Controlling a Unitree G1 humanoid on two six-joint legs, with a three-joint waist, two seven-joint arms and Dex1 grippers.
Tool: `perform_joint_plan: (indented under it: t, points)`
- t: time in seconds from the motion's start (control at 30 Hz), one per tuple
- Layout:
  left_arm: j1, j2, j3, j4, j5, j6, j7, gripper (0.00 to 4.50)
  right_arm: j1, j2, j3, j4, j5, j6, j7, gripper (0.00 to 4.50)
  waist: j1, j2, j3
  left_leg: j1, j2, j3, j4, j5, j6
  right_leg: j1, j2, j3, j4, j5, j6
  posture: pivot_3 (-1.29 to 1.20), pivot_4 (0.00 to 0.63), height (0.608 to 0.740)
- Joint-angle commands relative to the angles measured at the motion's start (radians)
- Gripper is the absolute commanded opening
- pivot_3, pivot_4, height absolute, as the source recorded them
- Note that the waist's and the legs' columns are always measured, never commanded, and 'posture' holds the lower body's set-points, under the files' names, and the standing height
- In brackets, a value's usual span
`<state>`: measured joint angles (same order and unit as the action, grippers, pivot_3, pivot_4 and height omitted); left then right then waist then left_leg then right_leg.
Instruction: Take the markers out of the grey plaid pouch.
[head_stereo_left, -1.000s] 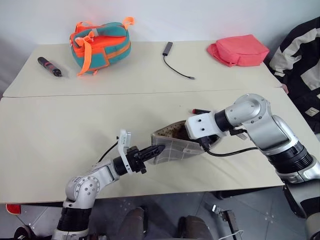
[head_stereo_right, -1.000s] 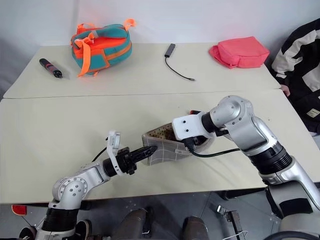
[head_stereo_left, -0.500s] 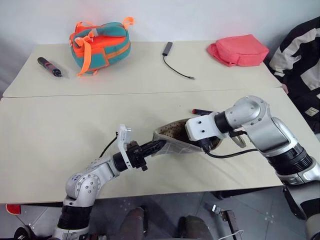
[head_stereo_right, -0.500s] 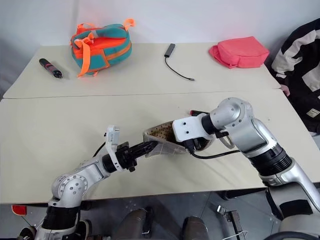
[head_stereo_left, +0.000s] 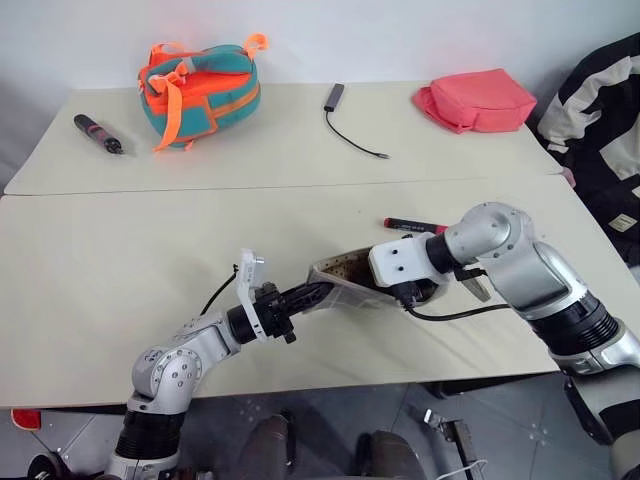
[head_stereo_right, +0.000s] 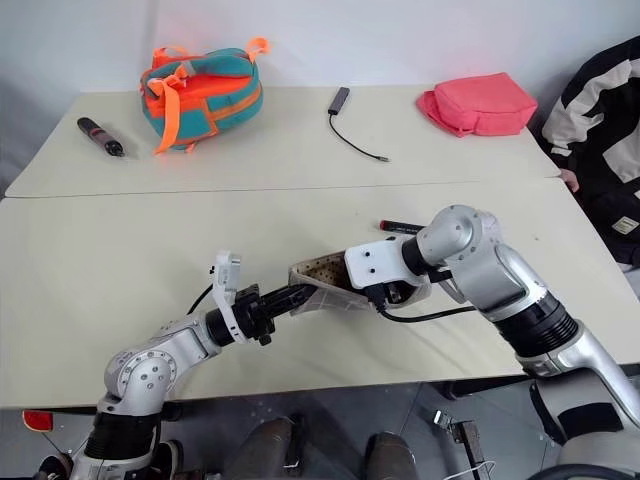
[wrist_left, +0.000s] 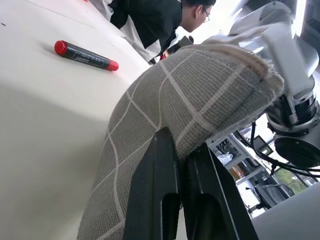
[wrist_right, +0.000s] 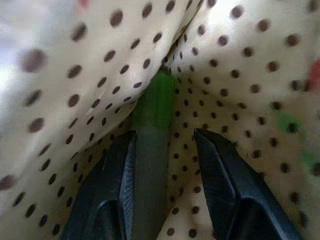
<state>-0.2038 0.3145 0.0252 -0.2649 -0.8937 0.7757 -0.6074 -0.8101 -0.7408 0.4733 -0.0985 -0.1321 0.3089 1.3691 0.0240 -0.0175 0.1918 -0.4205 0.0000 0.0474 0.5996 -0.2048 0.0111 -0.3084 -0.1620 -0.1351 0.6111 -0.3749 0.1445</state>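
Here the left claw pinches the near edge of the grey pouch on the tabletop. The right claw, inside it, straddles the green marker, fingers apart. Beyond lies the red marker.

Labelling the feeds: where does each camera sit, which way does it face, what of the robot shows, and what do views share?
Eyes (stereo pair): on the head, looking forward and down over the table; both arms show, left gripper and right gripper at the pouch.
Left wrist: along its shut fingers, pinching the pouch's edge; red marker beyond.
Right wrist: inside the pouch, its fingers either side of the green marker.
Shared: eyes and left wrist both show pouch and red marker.
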Motion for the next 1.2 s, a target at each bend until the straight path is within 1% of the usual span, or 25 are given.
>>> perform_joint_plan:
  t: [0.03,0.23,0.43,0.6,0.73,0.87,1.1,1.2]
  points:
    - [0.005,-0.003,0.006,-0.039,-0.008,-0.014,-0.019,0.0,0.01,0.016,0.028,0.026,-0.041,-0.009,-0.021,1.88,-0.001,0.0,0.0,0.0,0.0,0.0,0.0,0.0,0.0,0.0,0.0,0.0,0.0,0.0,0.0,0.0,0.15,0.74]
    - [0.009,-0.003,0.006,-0.046,-0.003,-0.018,-0.019,0.0,0.019,0.034,0.036,0.016,-0.038,0.023,-0.006,1.88,-0.001,0.0,0.0,0.0,0.0,0.0,0.0,0.0,0.0,0.0,0.0,0.0,0.0,0.0,0.0,0.0,0.15,0.74]
    - [0.015,0.001,-0.005,-0.059,0.009,-0.025,-0.029,0.0,0.041,0.064,0.052,-0.004,-0.039,0.008,-0.007,1.88,-0.001,0.0,0.0,0.0,0.0,0.0,0.0,0.0,0.0,0.0,0.001,0.0,0.0,0.0,0.0,0.0,0.15,0.74]
    - [0.024,0.015,0.0,-0.065,0.014,-0.027,-0.044,0.0,0.057,0.075,0.019,-0.035,0.005,-0.019,0.001,1.88,-0.002,0.0,0.0,0.0,0.001,0.0,0.0,0.0,0.0,0.0,0.001,0.0,0.0,0.0,0.0,0.0,0.15,0.74]
    - [0.025,0.017,-0.004,-0.066,0.02,-0.029,-0.053,0.0,0.079,0.061,0.054,-0.021,-0.053,-0.025,-0.018,1.88,-0.001,0.0,0.0,0.0,0.0,0.0,0.0,0.0,0.0,0.0,0.001,0.0,0.0,0.0,0.0,0.0,0.15,0.74]
    - [0.028,0.018,-0.011,-0.073,0.024,-0.024,-0.061,0.0,0.063,0.068,0.068,0.04,-0.137,-0.038,-0.077,1.88,-0.001,0.0,0.0,0.0,0.0,0.0,0.0,0.0,0.0,0.0,0.001,0.0,0.0,0.0,0.0,0.0,0.15,0.74]
    - [0.027,0.018,-0.013,-0.077,0.026,-0.022,-0.066,0.0,0.066,0.058,0.089,0.075,-0.185,-0.042,-0.077,1.88,-0.001,0.0,0.0,0.001,0.001,0.0,0.0,0.0,0.0,0.0,0.001,0.0,0.0,0.0,0.0,0.0,0.15,0.74]
    - [0.025,0.017,-0.013,-0.077,0.027,-0.023,-0.066,0.0,0.062,0.07,0.092,0.091,-0.197,-0.036,-0.093,1.88,-0.001,0.0,0.0,0.002,0.001,0.0,0.0,0.0,0.0,0.002,0.001,0.0,0.0,0.0,0.0,0.0,0.15,0.74]
